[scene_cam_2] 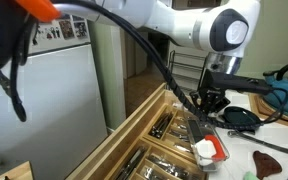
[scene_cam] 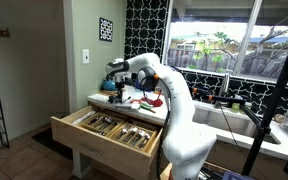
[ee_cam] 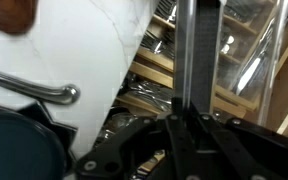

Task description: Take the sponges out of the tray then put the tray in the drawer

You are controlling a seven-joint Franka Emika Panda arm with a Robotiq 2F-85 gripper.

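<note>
A white, smooth-shelled robot arm (scene_cam: 174,110) (scene_cam_2: 184,25) is seen in both exterior views, bent over from beside a wide window (scene_cam: 224,45). A pale, flat-fronted refrigerator (scene_cam_2: 54,90) is shown upright at the far side of the drawer.

The drawer (scene_cam: 94,146) (scene_cam_2: 134,125) is found pulled fully out below the surface (scene_cam: 97,98). It is wide, shallow and made of light wood, with a plain flat front. Its inside is divided by straight wooden strips (ee_cam: 154,65) into long compartments. Shiny metal cutlery (scene_cam: 119,130) (scene_cam_2: 164,125) (ee_cam: 144,95) is laid lengthwise in these compartments.

The surface is pale and is crowded with small things, some of them red; a tray and sponges cannot be picked out among them with certainty.

The dark gripper (scene_cam: 114,82) (scene_cam_2: 204,108) is held at the back of the open drawer, near the edge of the surface. Its jaws are nearly closed: in the wrist view one narrow dark bar is seen between the two fingers (ee_cam: 180,115). Something thin is most likely pinched between them.

A small red and white object (scene_cam_2: 210,150) is seen just below the gripper, at the drawer's rim. Contact between it and the jaws cannot be made out.
</note>
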